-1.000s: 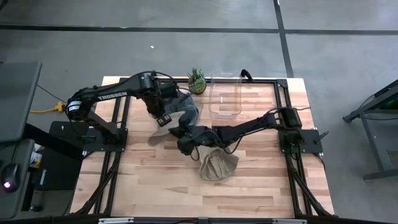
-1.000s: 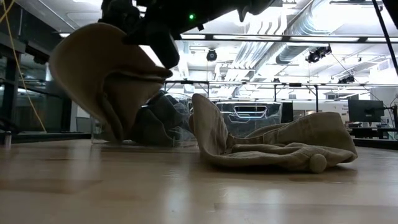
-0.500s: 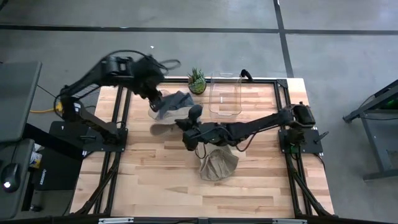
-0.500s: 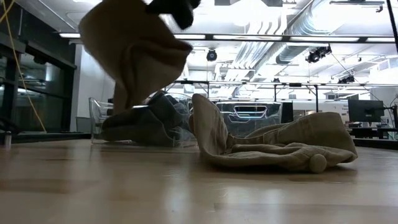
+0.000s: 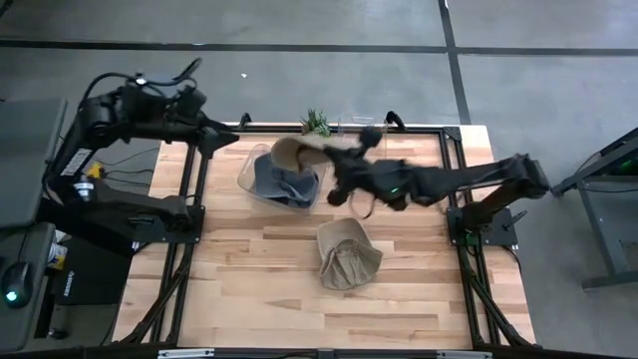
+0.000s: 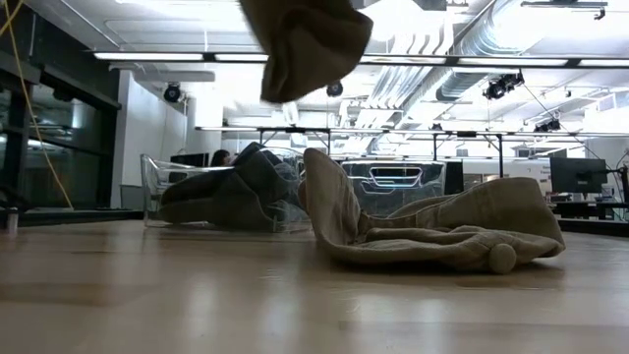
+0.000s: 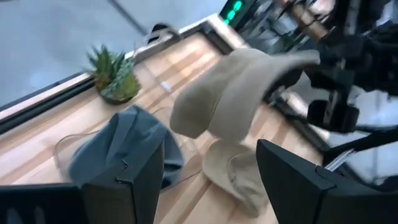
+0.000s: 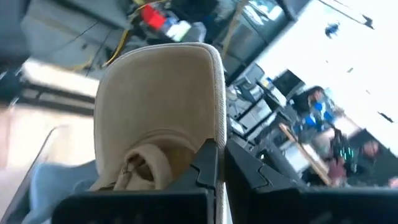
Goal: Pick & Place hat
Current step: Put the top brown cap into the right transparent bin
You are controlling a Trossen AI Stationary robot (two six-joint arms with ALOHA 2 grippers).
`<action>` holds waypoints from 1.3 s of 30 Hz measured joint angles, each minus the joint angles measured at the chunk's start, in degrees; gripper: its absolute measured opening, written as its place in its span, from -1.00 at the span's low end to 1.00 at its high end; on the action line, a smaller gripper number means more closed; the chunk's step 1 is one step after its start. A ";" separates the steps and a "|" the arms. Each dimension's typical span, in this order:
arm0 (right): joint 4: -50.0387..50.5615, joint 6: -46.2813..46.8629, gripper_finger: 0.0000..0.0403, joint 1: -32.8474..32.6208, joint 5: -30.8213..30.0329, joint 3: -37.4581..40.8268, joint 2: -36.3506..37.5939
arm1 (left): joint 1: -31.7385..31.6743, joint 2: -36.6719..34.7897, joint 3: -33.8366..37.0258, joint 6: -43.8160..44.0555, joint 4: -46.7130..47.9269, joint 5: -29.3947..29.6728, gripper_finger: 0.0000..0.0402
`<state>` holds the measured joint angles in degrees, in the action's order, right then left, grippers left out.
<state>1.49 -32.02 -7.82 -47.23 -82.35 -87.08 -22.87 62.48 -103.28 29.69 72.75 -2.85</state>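
Note:
My right gripper (image 5: 334, 170) is shut on a tan hat (image 5: 297, 152), which it holds high over the far middle of the table; only the hat's lower part (image 6: 305, 44) shows in the low view. Below it a grey hat (image 5: 281, 181) lies in a clear container (image 5: 249, 175). A second tan hat (image 5: 349, 257) lies crumpled on the table nearer the front. My left gripper (image 5: 223, 142) stands open at the far left corner with nothing between its fingers (image 7: 124, 186). My right gripper pinches the tan hat's piped rim (image 8: 214, 134) between its two shut fingers (image 8: 208, 168). The fingers reach roughly level from the table's right toward its left. The hat is lifted clear, drooping from the fingers above the grey hat's container.
A small potted plant (image 5: 317, 122) stands at the far edge, beside another clear bin (image 5: 351, 124) mostly hidden by my right arm. Black frame rails (image 5: 194, 199) run along the table's left and right sides. Bare wood (image 5: 249, 289) lies toward the near edge.
My right gripper has carried the tan hat up and toward the table's far right, from well above the table to high over the grey hat's container. My left gripper has left the hat and drawn back up toward the far left corner.

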 joint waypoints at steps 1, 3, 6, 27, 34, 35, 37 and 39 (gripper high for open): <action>1.10 1.75 -0.98 0.37 -0.32 0.00 1.53 | 0.00 -1.02 1.05 0.52 -1.41 -0.03 0.16; 2.91 5.68 -0.98 1.23 -0.38 0.00 4.33 | 0.00 -2.46 3.68 1.03 -3.93 -0.25 0.16; 5.43 12.31 -0.98 2.56 -0.25 0.00 8.19 | 0.00 -4.50 9.20 1.64 -8.09 -0.95 0.16; 17.15 54.54 -0.98 23.59 20.96 0.00 17.76 | 0.00 -20.22 35.75 0.38 -26.77 -4.42 0.16; 23.08 62.59 -0.98 30.29 27.68 0.00 17.83 | 0.00 -27.96 40.32 0.13 -26.86 -6.86 0.16; 24.30 63.33 -0.98 31.13 28.24 0.00 17.83 | 0.00 -29.10 41.35 0.40 -27.02 -6.89 0.16; 26.85 64.71 -0.98 32.75 28.87 0.00 17.83 | 0.00 -31.41 43.76 1.06 -28.09 -7.28 0.16; 30.11 65.76 -0.98 34.46 29.69 0.00 17.87 | 0.00 -33.53 46.19 2.10 -29.94 -8.35 0.16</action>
<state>31.60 33.73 26.64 -17.54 -82.35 -69.21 -22.87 28.95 -57.09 31.80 42.81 -11.20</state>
